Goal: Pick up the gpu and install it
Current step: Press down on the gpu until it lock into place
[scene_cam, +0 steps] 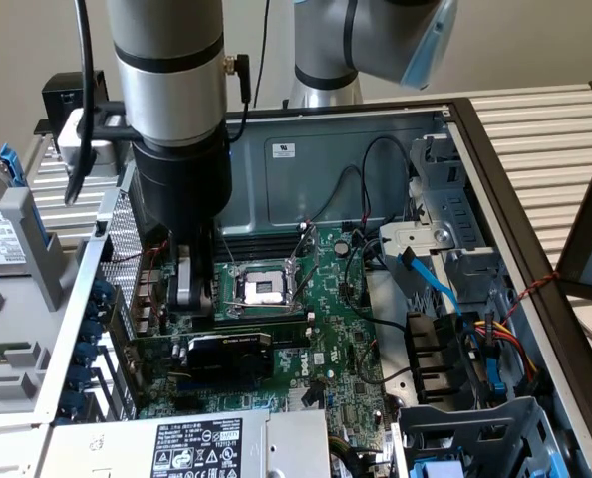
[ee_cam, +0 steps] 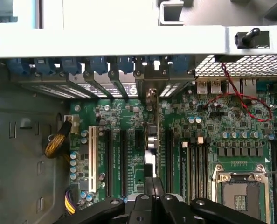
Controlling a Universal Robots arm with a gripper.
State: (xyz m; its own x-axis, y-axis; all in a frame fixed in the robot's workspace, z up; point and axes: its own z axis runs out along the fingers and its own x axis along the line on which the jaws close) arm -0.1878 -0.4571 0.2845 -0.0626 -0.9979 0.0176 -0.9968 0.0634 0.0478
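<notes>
GPU upright in the case, claw shut on its top edge.

The gpu stood on edge over the motherboard slots, below the CPU socket. My gripper was closed tight on the card's edge. Risk, as I judged it: misalignment with the slot could jam the card or its end bracket against the rear slot covers.

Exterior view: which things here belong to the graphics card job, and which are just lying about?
Part of the job: the gpu, standing upright on the motherboard; the gripper, shut at the card's top edge.
Just lying about: hard drive outside the case; power supply; blue cable; empty processor socket.
</notes>
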